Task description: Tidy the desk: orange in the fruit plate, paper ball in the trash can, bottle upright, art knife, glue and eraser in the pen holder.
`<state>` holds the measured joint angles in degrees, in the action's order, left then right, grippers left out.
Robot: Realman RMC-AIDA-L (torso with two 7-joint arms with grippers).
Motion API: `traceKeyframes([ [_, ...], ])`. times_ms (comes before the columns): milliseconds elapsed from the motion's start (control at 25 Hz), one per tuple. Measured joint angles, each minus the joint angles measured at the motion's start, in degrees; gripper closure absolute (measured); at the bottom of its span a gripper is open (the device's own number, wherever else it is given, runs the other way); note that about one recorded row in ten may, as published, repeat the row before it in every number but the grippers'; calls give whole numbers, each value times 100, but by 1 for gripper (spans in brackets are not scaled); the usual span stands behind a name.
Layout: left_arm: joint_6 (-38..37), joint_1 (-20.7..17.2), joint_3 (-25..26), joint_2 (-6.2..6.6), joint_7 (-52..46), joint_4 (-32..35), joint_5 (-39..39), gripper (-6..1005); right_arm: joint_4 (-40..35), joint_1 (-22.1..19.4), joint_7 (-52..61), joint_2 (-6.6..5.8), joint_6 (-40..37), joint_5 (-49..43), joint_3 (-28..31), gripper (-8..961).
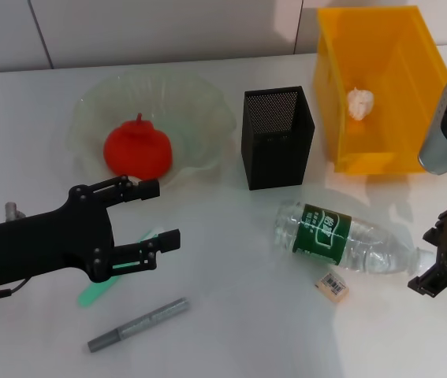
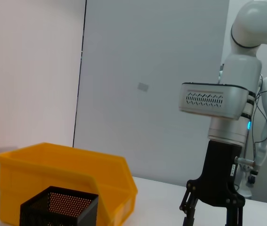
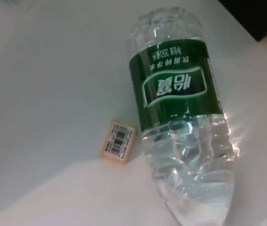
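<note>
Lying ribbed clear plastic bottle [image 1: 341,238]

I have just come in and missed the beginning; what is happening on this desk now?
A two-armed robot is tidying. The orange lies in the fruit plate and the paper ball in the trash can. The bottle lies on its side beside the eraser; the right gripper is at its cap end. The left gripper hovers open above a green item.
</note>
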<state>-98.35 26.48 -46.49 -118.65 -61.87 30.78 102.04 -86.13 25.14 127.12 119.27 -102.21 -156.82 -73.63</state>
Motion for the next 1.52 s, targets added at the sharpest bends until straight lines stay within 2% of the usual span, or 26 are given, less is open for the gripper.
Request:
traceKeyframes([
  [800, -53, -56, 0, 9, 0, 9, 0, 213, 543, 151, 178, -9, 349, -35, -266, 234],
  [1040, -53, -73, 0, 9, 5, -9, 0, 213, 592, 188, 180, -1, 467, -97, -286, 466],
  [1240, -52, -74, 0, 9, 7, -13, -1, 213, 716, 221, 181, 6, 558, -97, -296, 506],
  [1520, -52, -95, 0, 9, 9, 6, 0, 214, 556, 187, 181, 8, 554, -100, -305, 507],
])
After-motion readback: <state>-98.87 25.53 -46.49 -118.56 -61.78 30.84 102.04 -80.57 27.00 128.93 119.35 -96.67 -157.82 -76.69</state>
